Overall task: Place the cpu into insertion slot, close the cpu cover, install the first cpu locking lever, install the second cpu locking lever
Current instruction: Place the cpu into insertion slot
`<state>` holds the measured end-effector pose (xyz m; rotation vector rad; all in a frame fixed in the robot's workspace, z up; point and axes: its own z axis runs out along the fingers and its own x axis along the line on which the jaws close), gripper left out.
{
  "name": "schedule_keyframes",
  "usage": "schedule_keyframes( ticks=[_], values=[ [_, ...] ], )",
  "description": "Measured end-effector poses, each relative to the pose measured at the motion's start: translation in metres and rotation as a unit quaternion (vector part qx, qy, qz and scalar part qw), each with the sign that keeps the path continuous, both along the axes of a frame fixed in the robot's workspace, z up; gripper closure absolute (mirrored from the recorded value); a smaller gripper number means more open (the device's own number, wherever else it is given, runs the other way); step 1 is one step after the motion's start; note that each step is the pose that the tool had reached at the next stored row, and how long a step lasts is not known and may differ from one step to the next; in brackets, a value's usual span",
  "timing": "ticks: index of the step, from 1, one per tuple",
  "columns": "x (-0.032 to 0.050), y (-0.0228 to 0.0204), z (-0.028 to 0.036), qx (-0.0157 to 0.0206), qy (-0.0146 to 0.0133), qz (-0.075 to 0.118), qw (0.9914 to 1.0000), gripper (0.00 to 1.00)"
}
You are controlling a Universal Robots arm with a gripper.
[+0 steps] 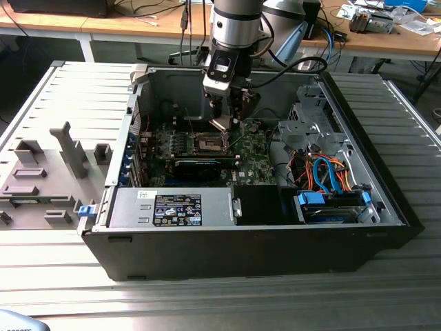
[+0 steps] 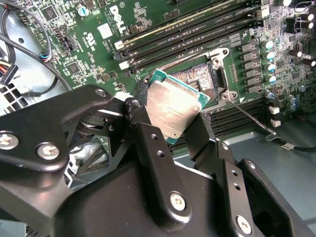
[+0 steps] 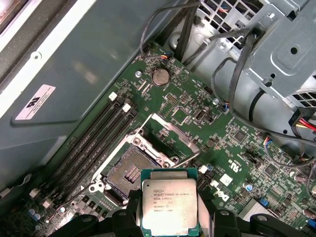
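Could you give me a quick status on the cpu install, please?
Gripper shut on cpu. Cpu held above board by socket, not seated. Cover open; nothing seen in the way.

**A:** From where does the exterior view look?

**B:** From high up and well apart from the insertion slot (image 1: 209,143). It faces down over the nearest wall of the computer case (image 1: 241,255), so the whole open case is seen.

**A:** And the wrist views?

**B:** Both are near above the slot (image 2: 197,79) (image 3: 129,173) and face down to it, each from a different angle. Both wrist views share the slot, the cpu (image 2: 173,108) (image 3: 169,206) and the motherboard (image 2: 98,29) (image 3: 247,163) around it.
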<state>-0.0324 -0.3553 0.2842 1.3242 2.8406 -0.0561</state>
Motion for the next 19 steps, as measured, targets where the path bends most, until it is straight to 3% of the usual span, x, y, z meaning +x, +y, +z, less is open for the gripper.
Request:
schedule_keyframes(
  ticks=[19],
  values=[
    [0.0000, 0.0000, -0.0003, 0.0000, 0.0000, -0.009, 0.99996, 0.46]
  ],
)
